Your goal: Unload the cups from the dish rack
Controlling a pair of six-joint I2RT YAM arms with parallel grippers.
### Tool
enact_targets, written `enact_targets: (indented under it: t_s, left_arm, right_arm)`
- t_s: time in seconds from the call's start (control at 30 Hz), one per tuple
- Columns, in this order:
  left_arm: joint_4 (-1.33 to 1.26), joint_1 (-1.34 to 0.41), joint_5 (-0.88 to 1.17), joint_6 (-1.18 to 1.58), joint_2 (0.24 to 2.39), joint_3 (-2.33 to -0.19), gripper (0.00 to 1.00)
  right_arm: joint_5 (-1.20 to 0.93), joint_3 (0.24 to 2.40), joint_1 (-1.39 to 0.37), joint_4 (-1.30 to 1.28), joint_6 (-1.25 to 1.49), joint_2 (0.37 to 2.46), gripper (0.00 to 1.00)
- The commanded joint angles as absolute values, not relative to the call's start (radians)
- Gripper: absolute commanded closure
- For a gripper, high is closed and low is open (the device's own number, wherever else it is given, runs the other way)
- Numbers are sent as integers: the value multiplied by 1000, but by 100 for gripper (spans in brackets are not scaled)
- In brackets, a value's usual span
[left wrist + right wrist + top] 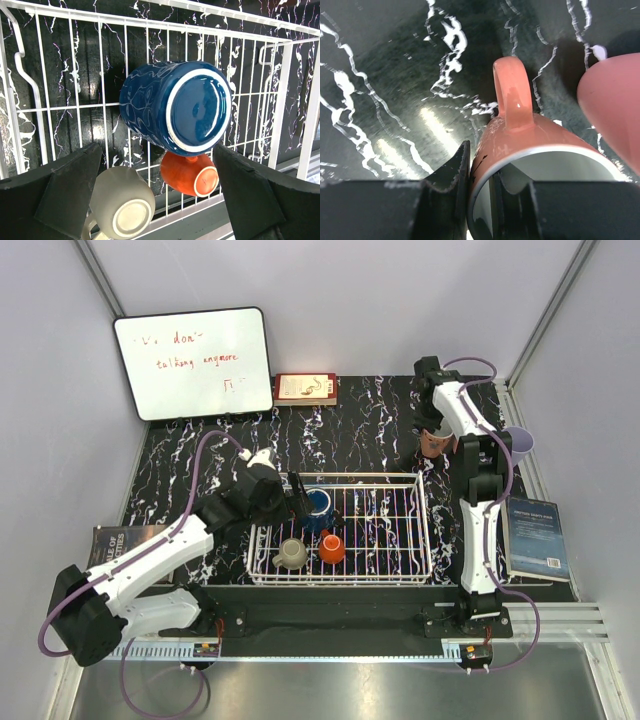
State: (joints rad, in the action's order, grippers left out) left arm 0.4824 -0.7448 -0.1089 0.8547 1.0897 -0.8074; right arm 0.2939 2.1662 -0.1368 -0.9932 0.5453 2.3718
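White wire forms the dish rack (415,530), which sits at the middle of the tabletop's (370,430) near edge. Three cups are inside it, all in its left half. The beige mug (291,554) and the orange cup (332,548) stand side by side against the near wall, and the left wrist view shows both with their bases turned towards the camera. Just behind them the dark blue mug (319,505) stands upside down on the grid, its white-ringed base facing up.

The left claw (157,150) hangs over the blue mug with its fingers spread wide, one on either side of it and touching nothing.

Farther back, towards the far right corner and outside the rack, the right claw (480,175) is clenched on the rim of the brown mug (520,135). One finger is inside the white interior and one is outside, with the handle pointing away from the claw. Whether the mug's base rests on the tabletop cannot be told. The salmon-pink cup (615,95) is just beside it. The lavender tumbler (522,443) stands near the right edge, partly hidden by the right arm.

Along the far edge a whiteboard (195,362) leans at the left, with a red book (305,389) beside it.
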Motion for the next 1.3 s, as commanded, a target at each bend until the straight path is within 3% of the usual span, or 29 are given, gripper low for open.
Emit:
enact_targets:
  t_s: [0.0, 0.37, 0.43, 0.53, 0.97, 1.27]
  left_arm:
    - [442, -742, -91, 857, 1094, -819, 2]
    - [434, -742, -81, 857, 1098, -813, 2]
    - [434, -742, -81, 856, 1104, -816, 2]
    - [434, -744, -84, 865, 1108, -816, 2]
    - [436, -758, -83, 862, 1092, -825, 2]
    - [440, -762, -89, 859, 1069, -825, 2]
  right_arm:
    - [373, 2137, -112, -928, 522, 2318, 100]
    - [319, 2030, -114, -836, 525, 2292, 99]
    - [327, 2016, -114, -830, 528, 2281, 89]
    - [324, 1997, -114, -813, 525, 2250, 82]
    - [252, 2002, -118, -801, 522, 2177, 64]
    - [239, 2022, -140, -801, 518, 2123, 32]
